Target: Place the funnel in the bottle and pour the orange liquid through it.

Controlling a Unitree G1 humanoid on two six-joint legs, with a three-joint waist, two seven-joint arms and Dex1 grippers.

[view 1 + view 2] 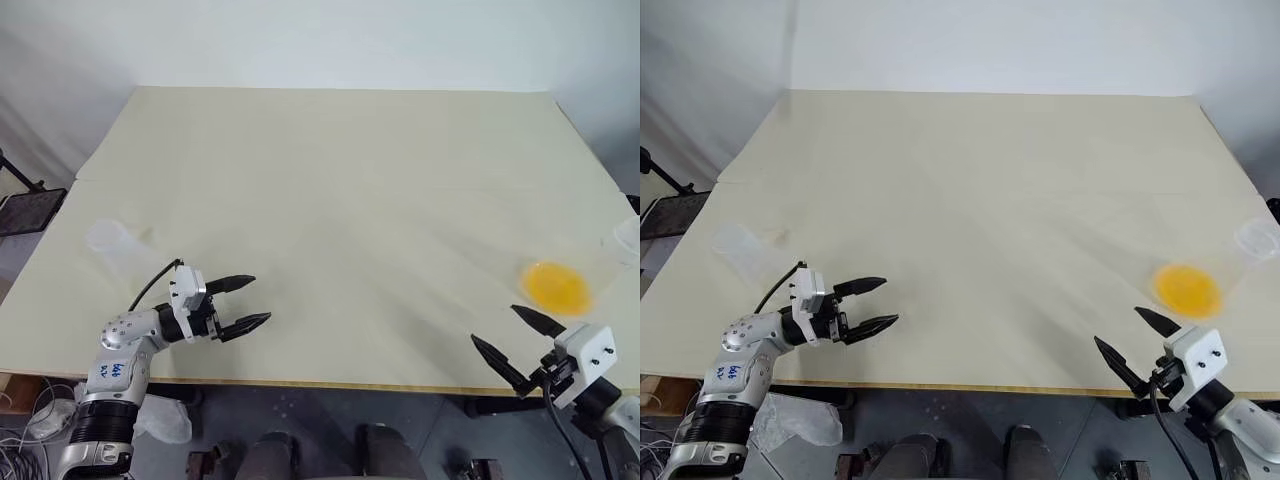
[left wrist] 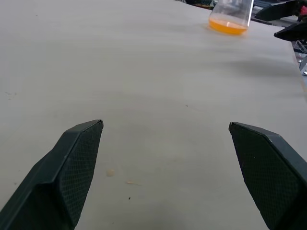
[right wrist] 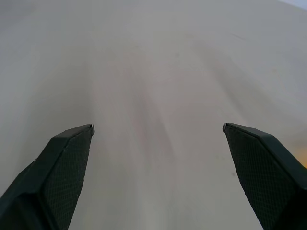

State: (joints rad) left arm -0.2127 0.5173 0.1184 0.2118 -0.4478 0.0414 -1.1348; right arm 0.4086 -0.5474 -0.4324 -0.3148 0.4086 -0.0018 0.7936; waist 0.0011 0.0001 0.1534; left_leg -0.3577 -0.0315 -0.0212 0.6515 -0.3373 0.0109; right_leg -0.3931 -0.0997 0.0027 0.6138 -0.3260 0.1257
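1. Orange liquid [image 1: 557, 286], one bright yellow-orange translucent round pool, is sitting in one clear plastic vessel with a wide base and sloping walls near the table's right edge; it is lying just beyond the right gripper's fingertips and not touching them.
2. Two grippers are showing, each with two black fingers. The left gripper [image 1: 254, 303] is hovering over the near left part of the table with its fingers spread wide and nothing between them, pointing toward the right.
3. The right gripper [image 1: 506, 331] is hanging at the near right edge of the table, its fingers also standing wide apart and empty, pointing up and to the left past the orange pool.
4. In the left wrist view the orange-filled vessel [image 2: 230, 17] is standing far across the bare tabletop, well apart from the left fingers [image 2: 72, 167].
5. One second clear colourless plastic cup-like piece [image 1: 112, 240] is resting near the table's left edge, behind the left gripper and apart from it; whether it is the bottle or a funnel cannot be told.
6. One further clear piece [image 1: 630, 238] is showing at the far right edge, just beyond the orange pool.
7. One pale beige rectangular table [image 1: 340, 180] is bearing everything.
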